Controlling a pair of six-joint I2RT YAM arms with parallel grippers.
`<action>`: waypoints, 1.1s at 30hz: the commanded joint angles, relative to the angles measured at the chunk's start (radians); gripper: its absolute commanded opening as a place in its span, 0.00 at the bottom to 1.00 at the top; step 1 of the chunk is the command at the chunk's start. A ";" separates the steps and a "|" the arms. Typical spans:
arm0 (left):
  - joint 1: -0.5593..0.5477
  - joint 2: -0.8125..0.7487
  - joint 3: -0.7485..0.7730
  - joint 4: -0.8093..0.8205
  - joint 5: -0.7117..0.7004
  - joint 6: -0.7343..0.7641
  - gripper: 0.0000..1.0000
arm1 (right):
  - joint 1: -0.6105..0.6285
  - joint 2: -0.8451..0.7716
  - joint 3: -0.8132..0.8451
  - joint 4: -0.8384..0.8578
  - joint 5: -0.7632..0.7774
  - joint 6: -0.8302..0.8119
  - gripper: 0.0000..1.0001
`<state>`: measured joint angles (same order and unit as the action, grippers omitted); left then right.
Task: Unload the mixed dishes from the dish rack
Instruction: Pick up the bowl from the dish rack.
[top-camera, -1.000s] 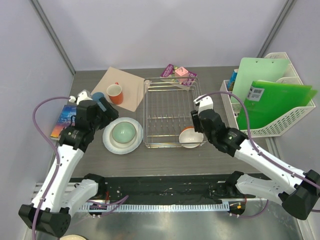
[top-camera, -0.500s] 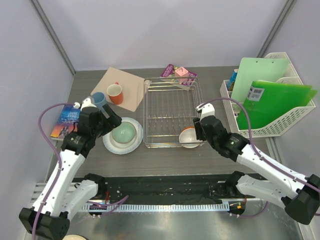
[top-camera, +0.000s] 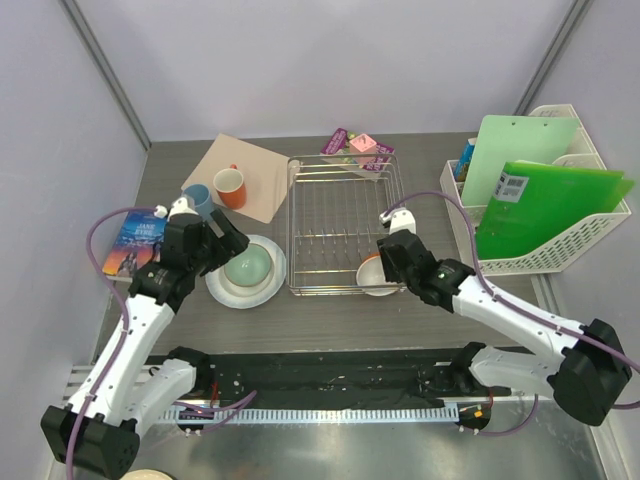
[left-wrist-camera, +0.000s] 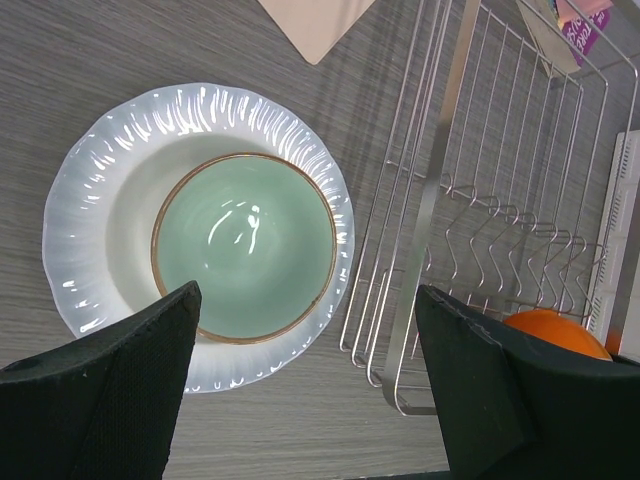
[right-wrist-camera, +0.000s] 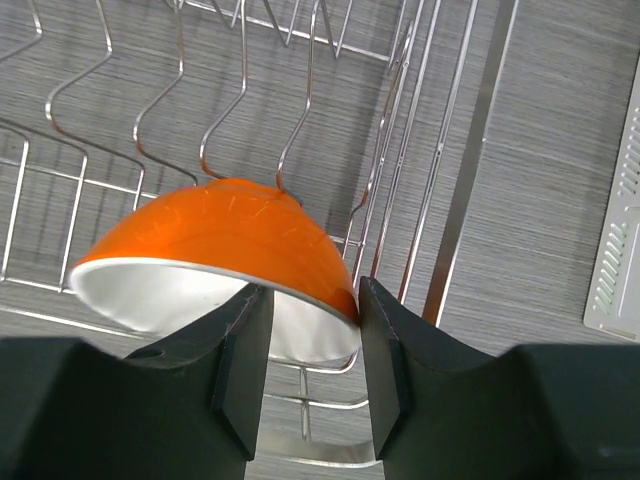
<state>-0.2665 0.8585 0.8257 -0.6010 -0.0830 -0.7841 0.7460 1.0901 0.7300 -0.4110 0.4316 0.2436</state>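
Step in hand: last piece out – judging by the wires, only the cream bowl (top-camera: 378, 276) with the orange outside is left in the dish rack (top-camera: 340, 200)
Cream bowl: leans tilted on the wire prongs in the near right corner of the rack, white inside facing the arms, so its rim is offered to a pinch from the near side
Right gripper (right-wrist-camera: 312, 292): part-closed astride that rim, one finger on the white inside, the other on the orange wall; whether the pads already bite cannot be told
Left gripper (left-wrist-camera: 310, 298): spread wide and holding nothing, hanging over the pale green bowl (left-wrist-camera: 245, 245)
Unloaded pieces: green bowl nested in the white plate (left-wrist-camera: 90, 200) on the table (top-camera: 330, 310) just left of the rack – stacked, probably to save room; orange-red mug (top-camera: 231, 187) on the tan mat (top-camera: 255, 165), light-blue cup (top-camera: 197, 196) at the mat's edge
Likely risk: the tilted bowl may catch on a prong as it lifts
Writing: the book (top-camera: 133, 245) at far left has the white title JANE EYRE; the sticker (top-camera: 512, 186) on the green folder (top-camera: 560, 200) and the packets (top-camera: 360, 148) behind the rack carry print that cannot be made out
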 joint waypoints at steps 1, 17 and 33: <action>-0.004 0.007 -0.008 0.052 0.020 -0.007 0.87 | 0.000 0.056 -0.017 0.087 0.039 0.036 0.45; -0.005 0.039 -0.037 0.101 0.071 -0.017 0.82 | 0.001 0.031 -0.023 0.110 0.076 0.071 0.01; -0.221 0.488 0.231 0.248 0.091 0.034 0.88 | 0.001 0.017 -0.026 0.118 0.079 0.034 0.01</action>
<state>-0.4561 1.2896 0.9680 -0.4305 0.0296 -0.7876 0.7486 1.1259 0.6842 -0.3630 0.4988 0.2646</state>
